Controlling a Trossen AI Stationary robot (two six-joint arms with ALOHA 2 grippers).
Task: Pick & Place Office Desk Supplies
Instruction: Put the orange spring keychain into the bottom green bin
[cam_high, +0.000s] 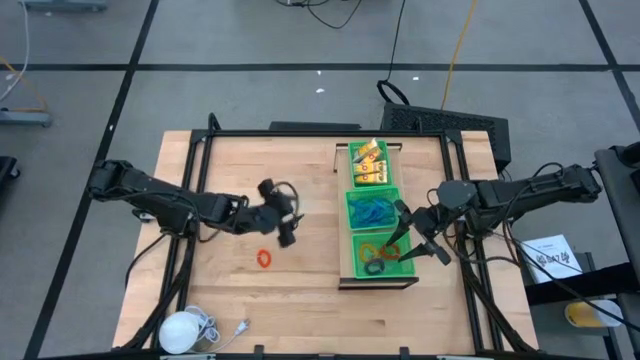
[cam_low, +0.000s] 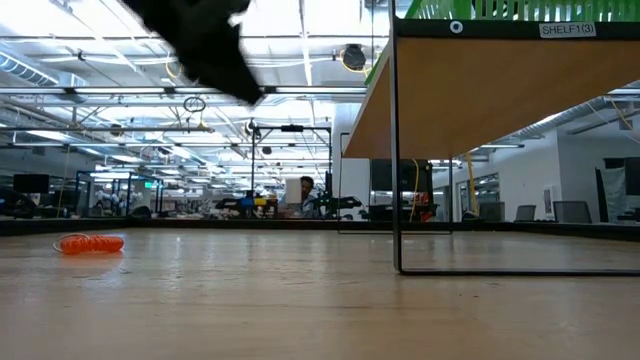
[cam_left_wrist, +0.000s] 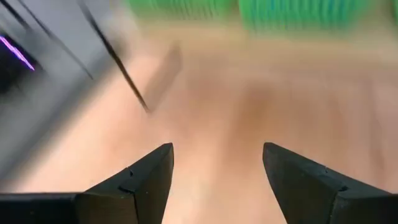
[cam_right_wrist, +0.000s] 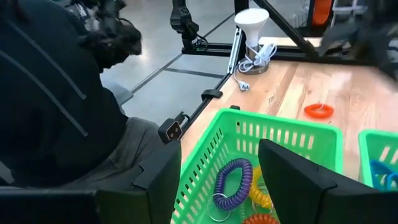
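The left pincer (cam_high: 285, 228) is seen out over the middle of the table (cam_high: 300, 160), its fingers apart and nothing between them; in the left wrist view mostly bare wood is shown past the two dark fingers (cam_left_wrist: 149, 180). An orange coil ring (cam_high: 264, 259) is left lying alone on the table, just beside that pincer on the near side and well apart from the trays; it is picked out again in the low view (cam_low: 91, 243) and from the right wrist (cam_right_wrist: 319, 111). Over at the near green basket (cam_high: 358, 268) the right pincer (cam_high: 405, 243) is held above the rim, fingers apart and empty, with a purple ring (cam_right_wrist: 233, 180), a yellow one and an orange one already lying inside. The blue clips (cam_high: 372, 212) are seen in the middle basket and the yellow packets (cam_high: 368, 164) in the far one. From here a miss is the likely trouble: the orange ring is thin and lies flat, so it could be skated along the wood or flicked aside if the fingers are brought down off-centre, and it could be pinched only by one loop and dropped on the way across. At the basket, a finger could be caught in the mesh wall, or a stored ring could be snagged and dragged out. The white corded object (cam_high: 183, 327) at the near corner is judged out of harm's way.
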